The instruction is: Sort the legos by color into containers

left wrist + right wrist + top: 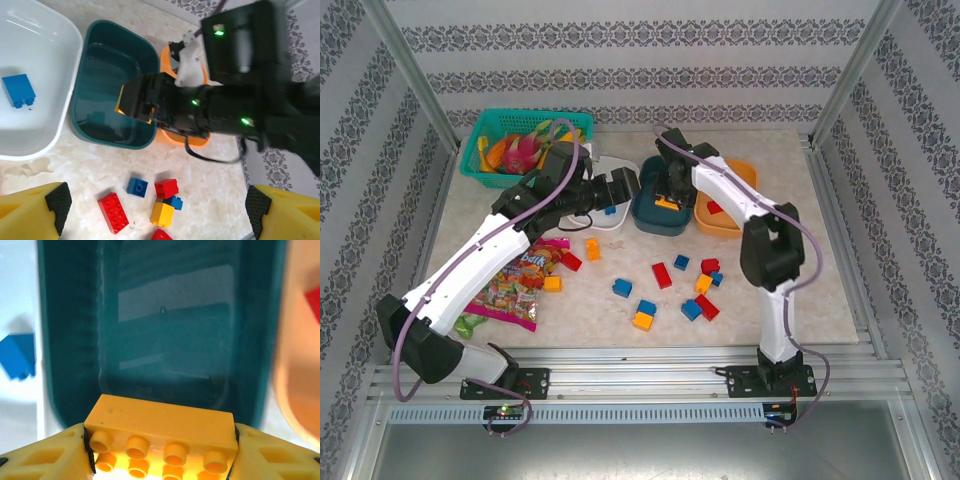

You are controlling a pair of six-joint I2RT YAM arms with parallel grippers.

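My right gripper (667, 198) hangs over the dark teal dish (650, 216), shut on a long yellow brick (160, 432) that sits studs-up between its fingers (40, 455). The left wrist view shows that same brick (131, 102) above the teal dish (107, 75). My left gripper (628, 190) is open and holds nothing, high up by the white dish's (45, 135) right side. One blue brick (18, 90) lies in the white dish. The orange dish (732, 222) holds a red brick (716, 208). Several loose red, blue and yellow legos (662, 275) are scattered on the table in front of the dishes.
A teal mesh basket of fruit (525, 140) stands at the back left. A colourful candy bag (510, 290) lies by the left arm, with a yellow brick (552, 283) at its edge. Metal frame posts (415, 70) and patterned walls close in the table.
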